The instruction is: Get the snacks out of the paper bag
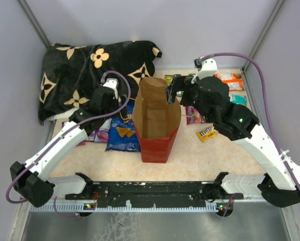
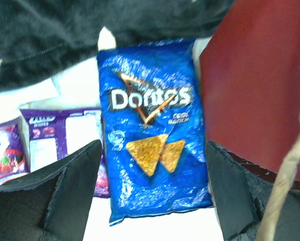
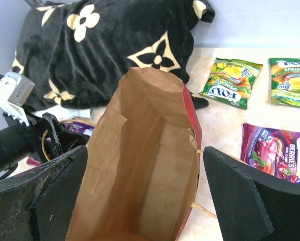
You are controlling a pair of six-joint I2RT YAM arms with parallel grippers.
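The red paper bag (image 1: 157, 145) stands upright mid-table with its mouth open. In the right wrist view only brown paper shows inside the bag (image 3: 140, 165). My right gripper (image 1: 172, 90) hangs open over the bag's far rim, and its fingers (image 3: 145, 151) straddle the mouth, holding nothing. The blue Doritos bag (image 1: 123, 133) lies flat just left of the paper bag. My left gripper (image 1: 121, 111) is open above the Doritos bag (image 2: 152, 130), empty, with the bag's red wall (image 2: 255, 85) to its right. A yellow M&M's pack (image 1: 207, 133) lies to the right.
A black flower-patterned pillow (image 1: 90, 70) fills the back left. Purple packets (image 2: 64, 135) lie beside the Doritos. Green and orange packets (image 3: 232, 82) and a purple Fox's packet (image 3: 278, 153) lie right of the bag. A twine handle (image 2: 290, 170) hangs near my left fingers.
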